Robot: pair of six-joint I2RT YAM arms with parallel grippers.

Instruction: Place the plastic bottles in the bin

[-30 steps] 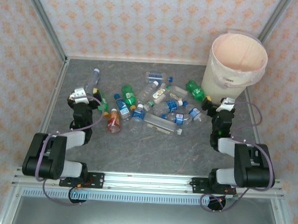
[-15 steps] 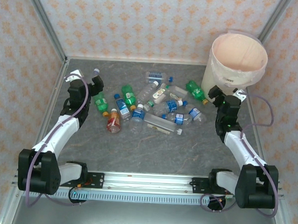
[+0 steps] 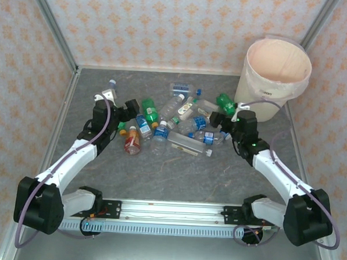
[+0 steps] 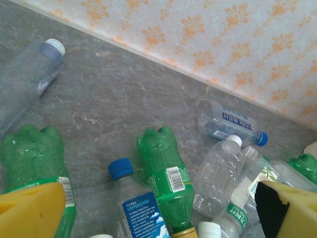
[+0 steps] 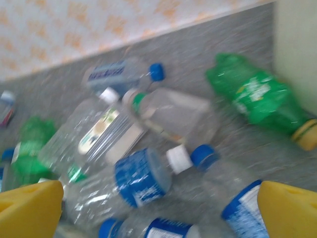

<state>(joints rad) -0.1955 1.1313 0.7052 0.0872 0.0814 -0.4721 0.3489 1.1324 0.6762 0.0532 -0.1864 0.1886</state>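
Observation:
The plastic bottles (image 3: 174, 121) lie in a loose pile mid-table, mostly clear with blue caps, a few green, one orange-tinted (image 3: 132, 142). The bin (image 3: 275, 77), a big cream bucket, stands at the back right. My left gripper (image 3: 127, 117) hovers open at the pile's left edge; in its wrist view a green bottle (image 4: 168, 181) and a blue-labelled bottle (image 4: 138, 210) lie between its yellow fingers (image 4: 29, 210). My right gripper (image 3: 221, 126) hovers open at the pile's right edge, above a blue-labelled clear bottle (image 5: 141, 181). Neither holds anything.
Patterned walls enclose the grey table (image 3: 177, 171) on three sides. A lone clear bottle (image 3: 110, 86) lies at the back left. A green bottle (image 5: 257, 99) rests close to the bin's wall (image 5: 297, 34).
Both arms have swung inward from the table's sides toward the pile, the left to the right and the right to the left. Both grippers stay open and hold nothing.

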